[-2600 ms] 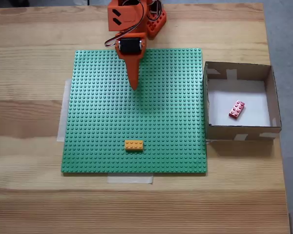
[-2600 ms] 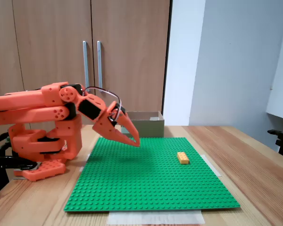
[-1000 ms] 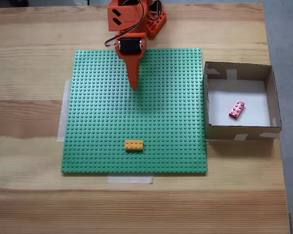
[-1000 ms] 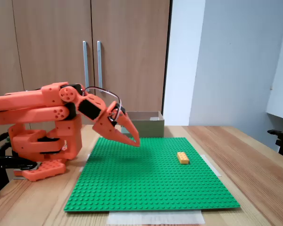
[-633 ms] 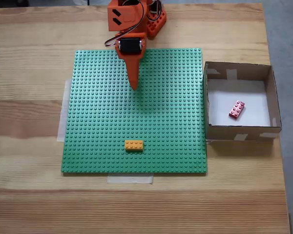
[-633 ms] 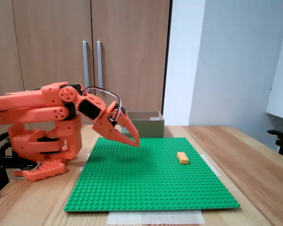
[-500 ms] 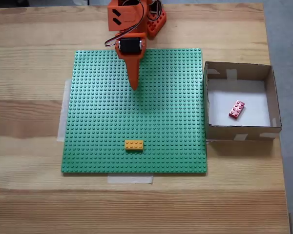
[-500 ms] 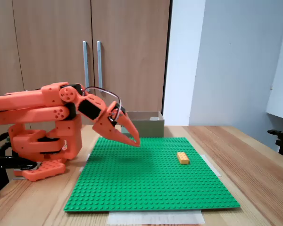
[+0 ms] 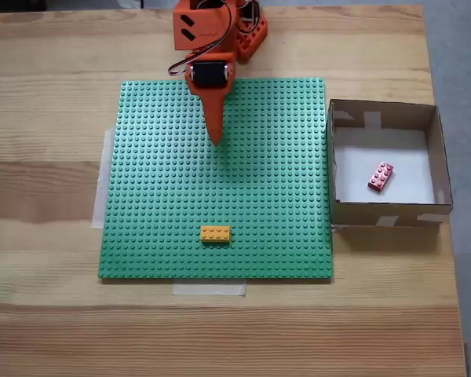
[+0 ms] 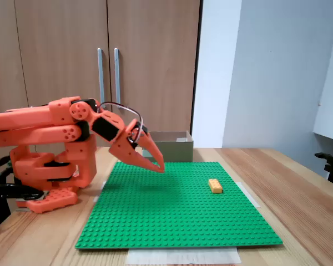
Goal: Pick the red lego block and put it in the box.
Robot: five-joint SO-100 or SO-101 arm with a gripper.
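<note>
The red lego block (image 9: 380, 177) lies tilted on the white bottom of the box (image 9: 433, 155), right of the green baseplate. From the side, the box (image 10: 167, 145) stands behind the plate and its inside is hidden. My orange gripper (image 9: 216, 140) (image 10: 159, 167) is shut with nothing in it. It hangs just above the baseplate's upper middle, far left of the box, with the arm folded back over its base.
A yellow-orange brick (image 9: 215, 233) (image 10: 215, 185) sits on the green baseplate (image 9: 157, 196) (image 10: 172, 216) near its front edge. The arm's base (image 9: 243, 35) stands at the table's far edge. Wooden cabinet doors (image 10: 105, 66) rise behind the table.
</note>
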